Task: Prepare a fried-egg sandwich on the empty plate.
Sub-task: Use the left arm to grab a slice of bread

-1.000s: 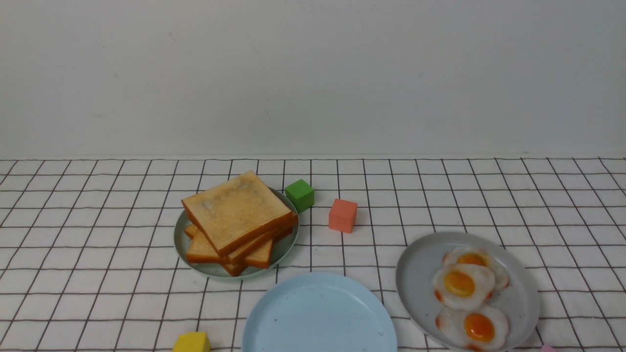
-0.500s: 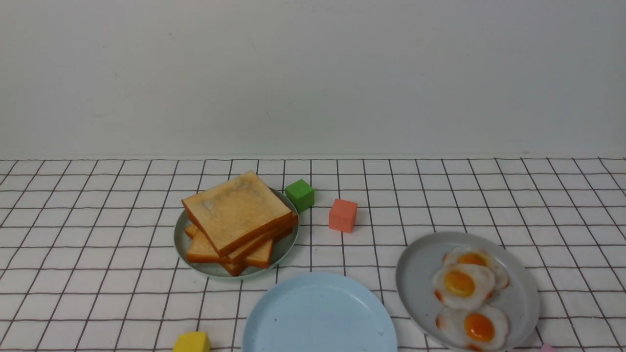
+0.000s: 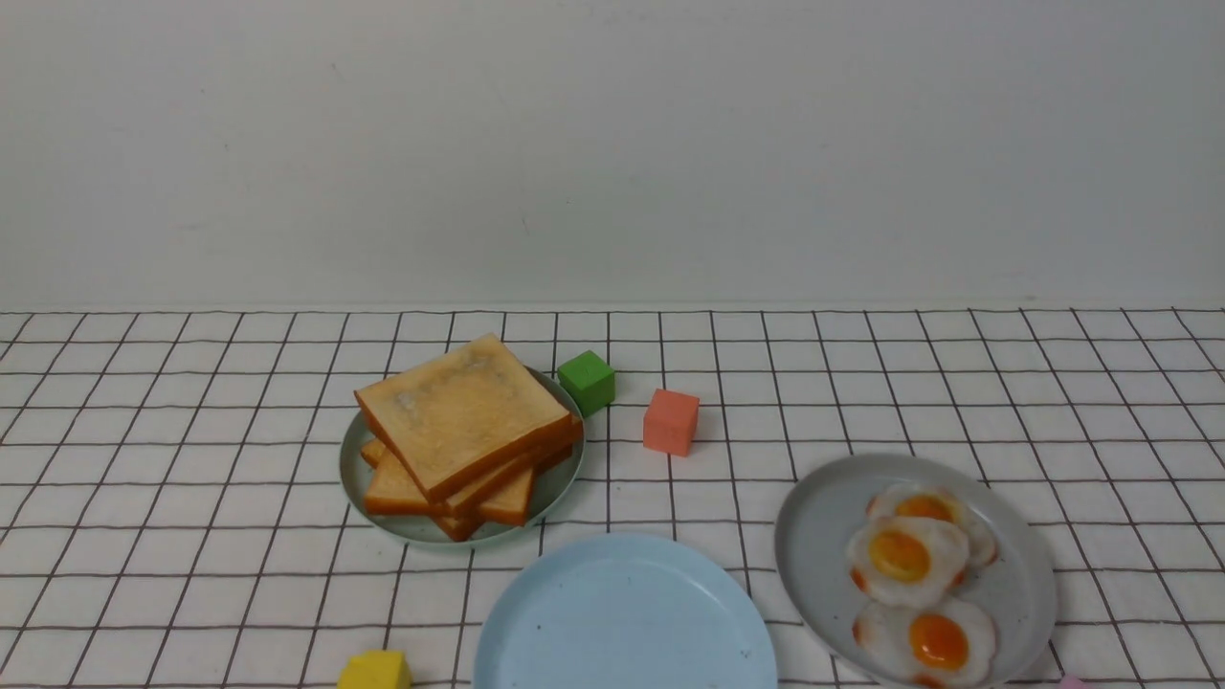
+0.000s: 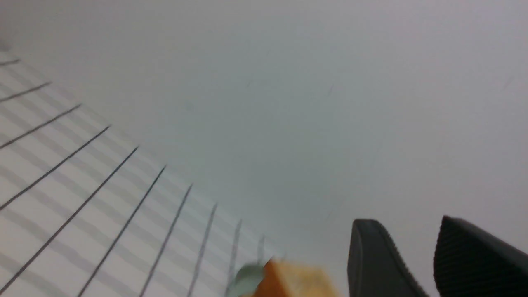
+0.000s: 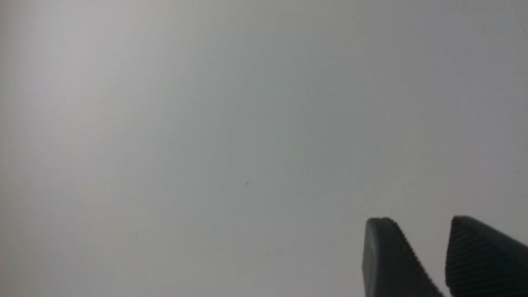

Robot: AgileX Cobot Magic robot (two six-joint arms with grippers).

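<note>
White checked tablecloth [image 3: 191, 536], blank pale wall [image 3: 612, 144]

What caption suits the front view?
Golden toast stack, three toy fried eggs on a grey plate, empty pale-blue round plate.

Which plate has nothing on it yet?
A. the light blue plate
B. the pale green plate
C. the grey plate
A: the light blue plate is bare, while the pale green plate holds the toast pile and the grey plate holds three fried eggs.
</note>
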